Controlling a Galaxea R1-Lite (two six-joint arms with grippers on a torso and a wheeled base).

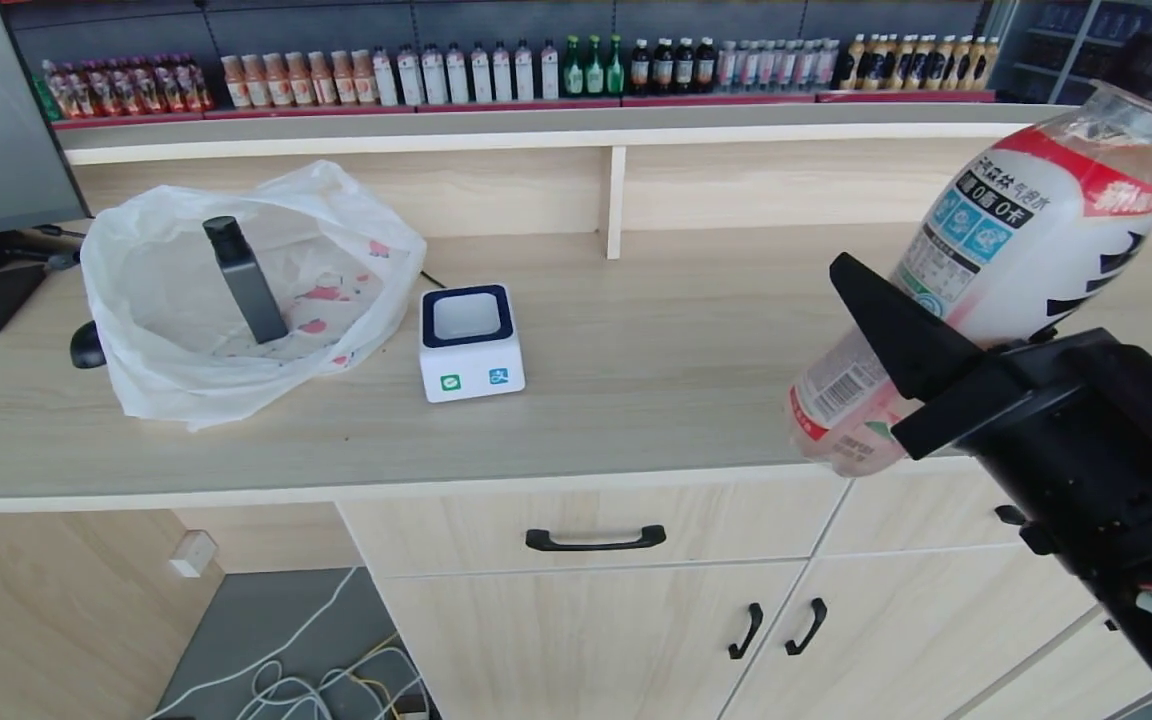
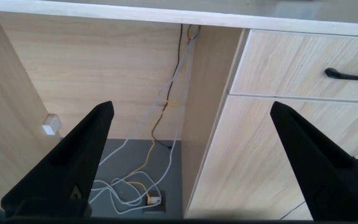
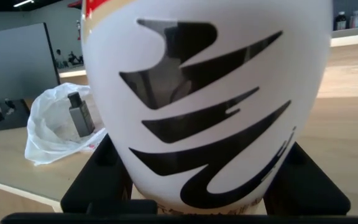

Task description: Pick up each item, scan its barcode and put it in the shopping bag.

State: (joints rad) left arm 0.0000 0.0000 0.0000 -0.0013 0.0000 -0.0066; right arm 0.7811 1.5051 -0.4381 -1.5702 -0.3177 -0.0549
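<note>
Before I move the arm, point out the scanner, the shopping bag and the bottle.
scanner [image 1: 472, 365], head view, white front face.
shopping bag [image 1: 166, 385], head view, near plastic wall.
bottle [image 1: 1026, 235], head view, label at mid-body.

The bottle [image 1: 996, 260], at right, is clear glossy plastic under a smooth printed wrap. The bag [image 1: 166, 380], at left, is thin, crinkled, translucent white plastic. Scanner [image 1: 471, 350]: smooth white plastic. Counter [image 1: 656, 400]: pale matt wood grain.
</note>
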